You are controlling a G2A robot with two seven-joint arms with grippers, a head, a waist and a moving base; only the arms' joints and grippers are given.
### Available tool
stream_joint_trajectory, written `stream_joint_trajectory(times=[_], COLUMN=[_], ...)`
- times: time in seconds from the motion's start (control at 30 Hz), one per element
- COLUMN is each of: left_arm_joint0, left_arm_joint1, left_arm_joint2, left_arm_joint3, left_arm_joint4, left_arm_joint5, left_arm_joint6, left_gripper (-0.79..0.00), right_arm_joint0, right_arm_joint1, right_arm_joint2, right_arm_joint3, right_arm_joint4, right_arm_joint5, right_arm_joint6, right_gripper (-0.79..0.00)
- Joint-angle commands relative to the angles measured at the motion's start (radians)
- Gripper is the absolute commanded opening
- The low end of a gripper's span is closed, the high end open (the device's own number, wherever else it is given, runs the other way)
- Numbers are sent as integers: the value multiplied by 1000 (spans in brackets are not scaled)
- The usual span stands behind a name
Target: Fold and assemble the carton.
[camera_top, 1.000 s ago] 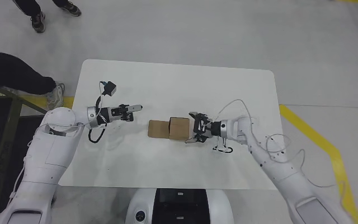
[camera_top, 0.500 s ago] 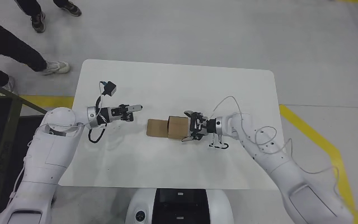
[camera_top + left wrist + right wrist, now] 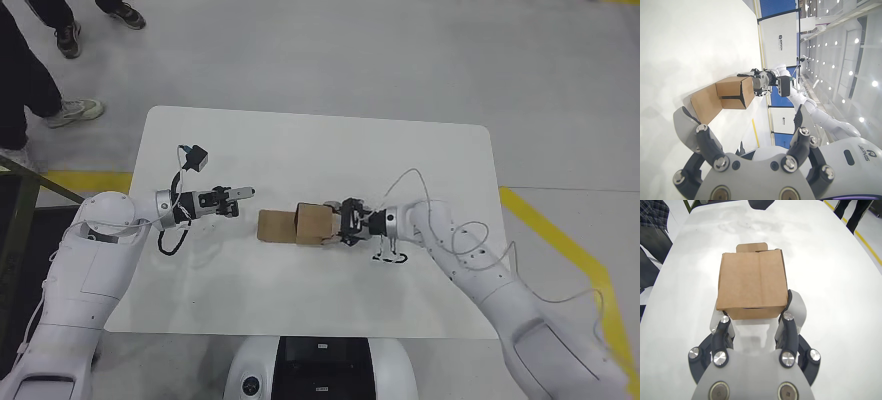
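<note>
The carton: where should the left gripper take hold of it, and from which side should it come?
Grip the flap that juts from the carton towards the left gripper, coming from that side, low over the table. The flap is thin and free, so the open fingers probably fit over its edge. The right gripper holds the opposite end.

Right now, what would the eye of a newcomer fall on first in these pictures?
A brown carton lies near the middle of the white table, with one flap stretched out toward the left tool. The right tool clasps the carton's closed end, one finger on either side. The left tool hangs open and empty, apart from the carton.
</note>
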Motion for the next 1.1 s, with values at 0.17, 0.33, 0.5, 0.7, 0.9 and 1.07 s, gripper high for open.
stream_joint_trajectory(times=[0.17,0.33,0.5,0.7,0.9,1.07], left_arm_joint0=[0,0,25,19,-8,-23], left_arm_joint1=[0,0,0,-12,-15,-19], left_arm_joint2=[0,0,1,19,41,72], left_arm_joint3=[0,0,13,98,151,147], left_arm_joint4=[0,0,-1,-153,-129,-120], left_arm_joint5=[0,0,3,-32,-40,-30], left_arm_joint6=[0,0,37,24,0,-15], left_gripper=[0,0,0,0,0,0], right_arm_joint0=[-8,-36,-77,-134,-176,-191], right_arm_joint1=[20,53,85,114,132,140], right_arm_joint2=[37,93,158,227,272,285], right_arm_joint3=[-36,-110,-206,-326,-411,-454], right_arm_joint4=[11,-8,7,47,83,107], right_arm_joint5=[-19,-27,-49,-79,-94,-100], right_arm_joint6=[-28,-23,-5,19,55,78], right_gripper=[-406,-348,-336,-308,-283,-277])
